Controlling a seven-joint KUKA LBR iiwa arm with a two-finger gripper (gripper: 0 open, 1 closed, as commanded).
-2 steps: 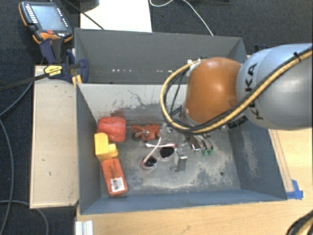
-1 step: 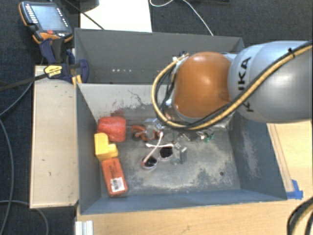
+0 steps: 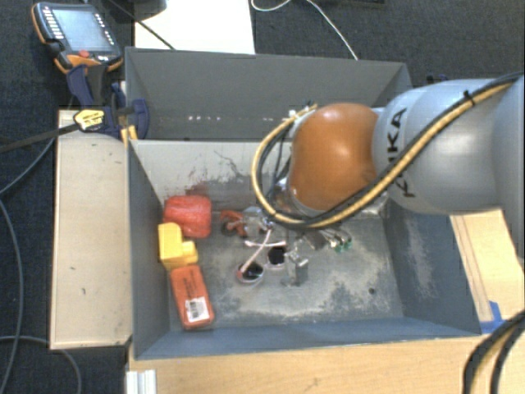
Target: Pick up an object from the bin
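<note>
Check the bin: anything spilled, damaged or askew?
Nothing spilled or broken. The bin floor is scuffed pale, with reddish smears on the back wall above the red lump. The yellow block and orange box lie loose along the left wall, the box slightly angled. Looks like ordinary wear.

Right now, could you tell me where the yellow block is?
The yellow block lies along the bin wall at view left, between the red lump above and the orange labelled box below.

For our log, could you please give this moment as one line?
gripper | low at bin centre | beside small dark object | hold unclear
</note>
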